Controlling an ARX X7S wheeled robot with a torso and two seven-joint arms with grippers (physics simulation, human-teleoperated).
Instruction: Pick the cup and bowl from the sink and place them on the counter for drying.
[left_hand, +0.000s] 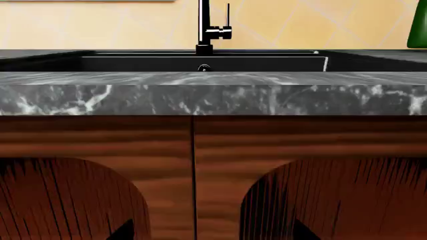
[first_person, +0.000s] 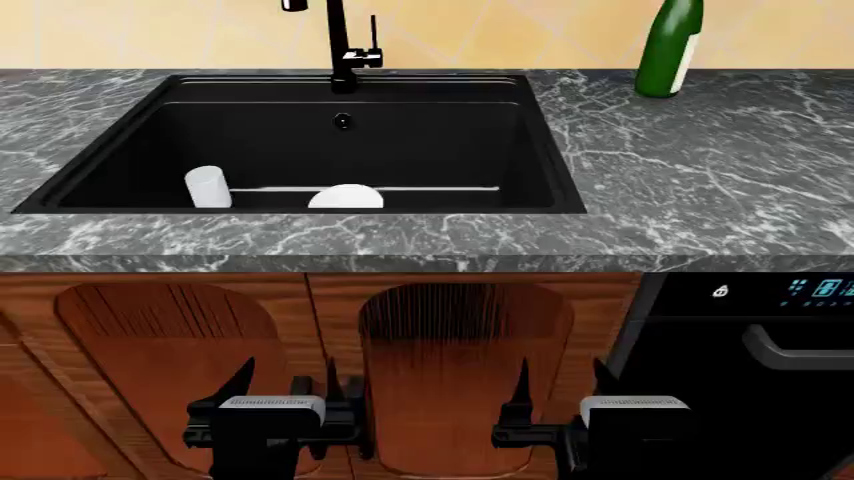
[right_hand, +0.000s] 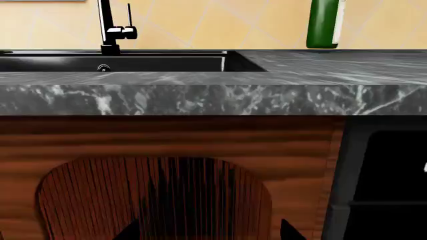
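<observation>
Cup (first_person: 207, 187) upright at near left of sink (first_person: 534, 120), bowl (first_person: 346, 197) just right of it by the near wall, counter (first_person: 694, 150) surrounding; left gripper (first_person: 271, 392) and right gripper (first_person: 561, 395) low before cabinet doors (first_person: 454, 350), jaws spread, holding nothing.

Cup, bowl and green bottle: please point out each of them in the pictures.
cup (first_person: 207, 187), head view, on its white side wall.
bowl (first_person: 346, 197), head view, on its visible white top.
green bottle (first_person: 666, 55), head view, on its lower body.
</observation>
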